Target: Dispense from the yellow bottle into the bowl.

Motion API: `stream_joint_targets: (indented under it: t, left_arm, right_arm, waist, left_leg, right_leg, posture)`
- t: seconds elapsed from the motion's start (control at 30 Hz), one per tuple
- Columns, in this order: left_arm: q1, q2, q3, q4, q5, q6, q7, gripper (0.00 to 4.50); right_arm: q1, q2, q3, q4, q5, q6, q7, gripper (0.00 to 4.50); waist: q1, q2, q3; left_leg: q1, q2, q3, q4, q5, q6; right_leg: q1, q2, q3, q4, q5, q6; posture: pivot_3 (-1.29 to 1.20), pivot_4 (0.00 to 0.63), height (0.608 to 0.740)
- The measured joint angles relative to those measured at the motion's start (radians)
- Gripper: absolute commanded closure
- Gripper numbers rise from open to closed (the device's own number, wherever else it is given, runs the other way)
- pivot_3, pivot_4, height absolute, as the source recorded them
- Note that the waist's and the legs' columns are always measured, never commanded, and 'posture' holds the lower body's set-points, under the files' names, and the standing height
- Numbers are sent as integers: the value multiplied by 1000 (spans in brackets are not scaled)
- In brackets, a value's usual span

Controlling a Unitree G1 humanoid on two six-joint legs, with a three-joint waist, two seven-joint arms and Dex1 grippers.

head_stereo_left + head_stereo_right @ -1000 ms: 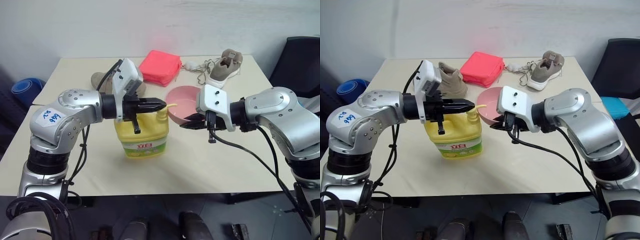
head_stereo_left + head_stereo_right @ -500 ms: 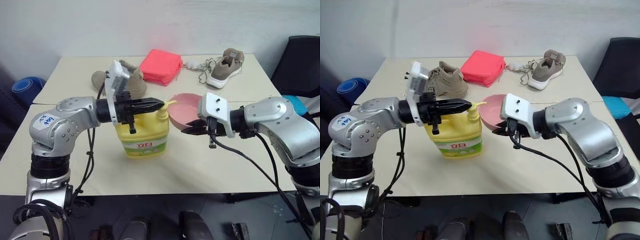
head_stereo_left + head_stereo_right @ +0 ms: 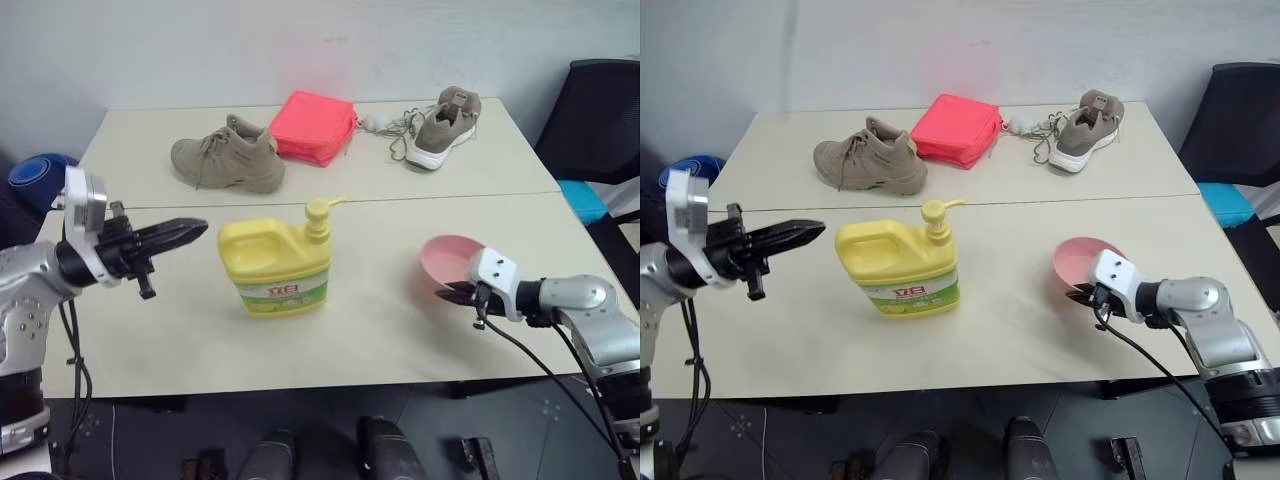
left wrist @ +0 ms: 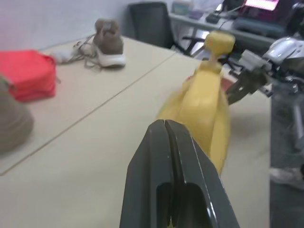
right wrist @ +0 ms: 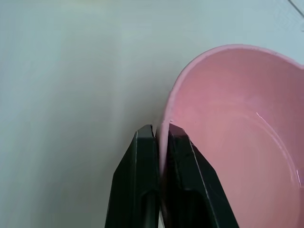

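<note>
Clenched on the near rim of the bowl (image 5: pixel 228 142), the right gripper (image 3: pixel 452 294) has one finger inside the wall and one outside; the pink bowl is held just above the worktop (image 3: pixel 380 330) at the right, near the front edge. At the left, the left gripper (image 3: pixel 190 230) has its jaws pressed together on nothing, held level above the worktop and pointing right toward the yellow bottle (image 3: pixel 277 262), clear of it. That bottle stands upright near the middle, pump spout aimed right. At the far side lie a tan shoe (image 3: pixel 225 160), a red pouch (image 3: pixel 314 125) and a second shoe (image 3: pixel 440 125).
</note>
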Motion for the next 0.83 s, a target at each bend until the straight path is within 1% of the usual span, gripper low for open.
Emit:
stream_joint_targets:
  t: [0.03,0.07,0.2,0.27,0.33,0.4,0.47,0.5,0.57,0.6,0.67,0.73,0.77,0.83]
  left_arm:
    - [41,-9,12,0,17,-34,4,4099]
    - [94,-26,27,0,38,-70,11,3900]
    - [241,-69,26,-1,117,-185,23,2703]
    - [297,-92,24,-8,146,-233,29,2049]
    - [336,-121,23,-11,155,-280,26,1404]
    - [406,-142,16,-18,173,-350,2,798]
    - [440,-153,-4,-14,198,-407,-15,199]
    - [448,-162,-12,-10,216,-446,-14,193]
    - [463,-171,-16,4,248,-506,-6,193]
    - [470,-174,-16,12,254,-520,-4,193]
    - [486,-178,-29,29,312,-597,17,193]
    - [497,-192,-43,59,346,-661,30,193]
    - [505,-199,-50,67,356,-678,36,193]
    - [508,-220,-67,87,372,-717,48,193]
  right_arm:
    - [0,14,-7,62,-5,-63,-2,4500]
    - [4,31,-21,127,-6,-130,0,4500]
    - [12,63,-74,232,29,-291,44,3291]
    - [40,77,-110,234,69,-343,74,2555]
    - [77,89,-154,189,131,-355,95,1803]
    - [151,90,-207,41,214,-347,108,1128]
    - [211,90,-242,-79,262,-319,104,399]
    - [266,91,-257,-168,289,-299,96,53]
    - [379,100,-266,-317,319,-274,84,17]
    - [409,105,-264,-348,324,-271,82,17]
    - [539,127,-266,-439,318,-282,72,17]
    - [617,148,-263,-463,287,-317,70,17]
    - [636,156,-262,-463,275,-328,69,17]
    - [657,169,-263,-461,247,-362,60,17]
  waist:
    - [0,1,0]
    - [-1,2,0]
    - [0,2,1]
    - [3,2,1]
    - [7,3,1]
    - [6,4,1]
    - [6,4,1]
    - [9,4,1]
    - [19,4,1]
    - [21,4,1]
    - [29,4,1]
    - [31,4,1]
    - [30,4,2]
    - [28,4,2]
  left_leg:
    - [1,0,0,-1,0,0]
    - [1,0,0,-2,0,0]
    - [0,1,0,-1,0,0]
    - [0,1,0,0,0,0]
    - [0,0,0,0,0,0]
    - [0,1,0,0,-1,0]
    - [0,1,-1,0,-1,0]
    - [0,1,-1,0,-1,0]
    - [0,2,-1,0,-1,0]
    - [1,1,-1,0,-1,0]
    - [2,1,0,0,-1,1]
    - [8,0,0,-1,-2,2]
    - [14,1,0,-3,-3,3]
    - [19,1,0,-5,-4,5]
  right_leg:
    - [0,0,0,0,0,0]
    - [0,0,0,0,0,0]
    - [1,0,0,-1,0,0]
    - [1,0,0,-1,0,0]
    - [1,0,0,-1,0,0]
    - [1,-1,0,-1,0,0]
    - [1,0,0,-1,0,0]
    - [2,0,-1,-1,0,0]
    - [2,0,-1,-1,0,0]
    - [2,0,-1,-1,0,0]
    - [4,0,0,-1,0,0]
    - [11,0,0,-3,0,0]
    - [18,0,0,-6,0,0]
    - [23,0,0,-7,0,0]
  posture:
    - [0,150,740]
    - [0,150,740]
    - [0,150,740]
    - [0,150,740]
    - [0,150,740]
    - [0,150,740]
    - [0,150,740]
    - [0,150,740]
    - [0,150,740]
    - [0,150,740]
    - [0,150,740]
    - [0,150,740]
    - [0,150,740]
    - [0,150,740]
